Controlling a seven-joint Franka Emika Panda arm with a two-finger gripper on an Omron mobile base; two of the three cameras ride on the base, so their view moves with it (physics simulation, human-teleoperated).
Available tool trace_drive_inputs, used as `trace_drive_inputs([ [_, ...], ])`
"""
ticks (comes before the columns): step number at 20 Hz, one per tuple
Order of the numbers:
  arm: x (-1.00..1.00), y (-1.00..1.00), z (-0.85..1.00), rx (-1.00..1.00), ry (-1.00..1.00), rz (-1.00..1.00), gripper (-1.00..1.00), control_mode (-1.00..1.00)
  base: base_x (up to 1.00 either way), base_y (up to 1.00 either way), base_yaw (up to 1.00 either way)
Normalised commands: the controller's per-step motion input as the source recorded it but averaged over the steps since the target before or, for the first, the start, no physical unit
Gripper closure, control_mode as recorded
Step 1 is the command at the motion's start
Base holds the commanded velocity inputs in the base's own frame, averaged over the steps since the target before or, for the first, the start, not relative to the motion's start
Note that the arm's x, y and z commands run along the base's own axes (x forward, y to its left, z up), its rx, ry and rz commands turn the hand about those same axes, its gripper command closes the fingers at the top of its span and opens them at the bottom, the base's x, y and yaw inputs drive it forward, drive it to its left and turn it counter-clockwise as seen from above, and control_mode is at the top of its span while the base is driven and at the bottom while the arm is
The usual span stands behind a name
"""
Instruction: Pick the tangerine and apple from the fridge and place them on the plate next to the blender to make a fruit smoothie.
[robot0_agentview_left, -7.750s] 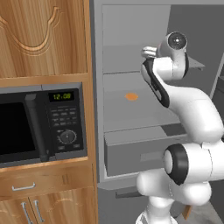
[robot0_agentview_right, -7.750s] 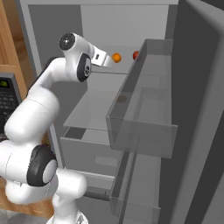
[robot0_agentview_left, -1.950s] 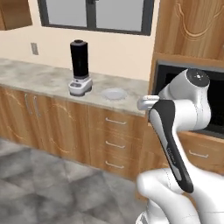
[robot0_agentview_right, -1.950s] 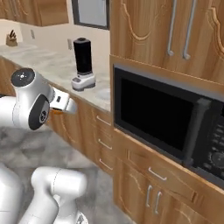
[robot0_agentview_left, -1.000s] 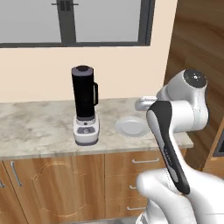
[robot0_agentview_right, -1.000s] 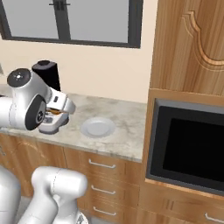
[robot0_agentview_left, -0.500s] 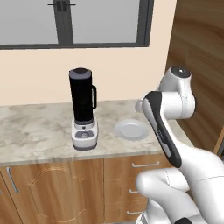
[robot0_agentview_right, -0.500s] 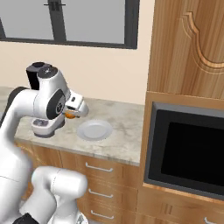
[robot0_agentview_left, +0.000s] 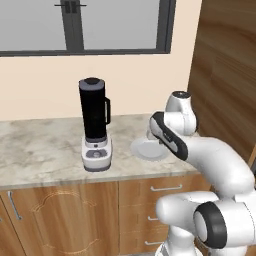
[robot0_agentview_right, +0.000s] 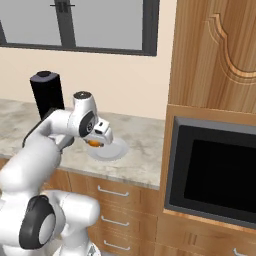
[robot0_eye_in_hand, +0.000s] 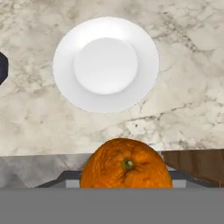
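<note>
Marble-look countertop (robot0_agentview_left: 45, 150) is seen atop wooden base cabinets w/ drawers (robot0_agentview_left: 165, 192). Two things are carried directly on it — the blender (robot0_agentview_left: 95, 125), black jar w/ side handle on a white-silver base w/ dial, and the plate (robot0_eye_in_hand: 106, 64), round, pale, shallow, nothing lying on it. Plate is set just beside blender, on its right in left base view, not touching.

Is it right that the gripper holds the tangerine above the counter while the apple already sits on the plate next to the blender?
Not quite. The plate is bare: the hand view shows nothing on it, so no apple sits there yet. The rest holds: the gripper is shut on the tangerine, held above the counter, and the plate lies beside the blender, as the left base view shows.
</note>
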Motion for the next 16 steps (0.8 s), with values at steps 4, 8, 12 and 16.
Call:
trace_drive_inputs([
  [4, 0.93, -0.06, -0.97, -0.05, -0.04, 0.00, 1.00, -1.00, 0.00, 0.00, 0.00],
  [8, 0.81, -0.07, -0.66, -0.02, -0.09, 0.00, -1.00, -1.00, 0.00, 0.00, 0.00],
  [12, 0.24, 0.00, -0.15, -0.04, -0.06, 0.00, -1.00, -1.00, 0.00, 0.00, 0.00],
  [16, 0.03, 0.03, 0.12, 0.00, -0.09, -0.03, -1.00, -1.00, 0.00, 0.00, 0.00],
])
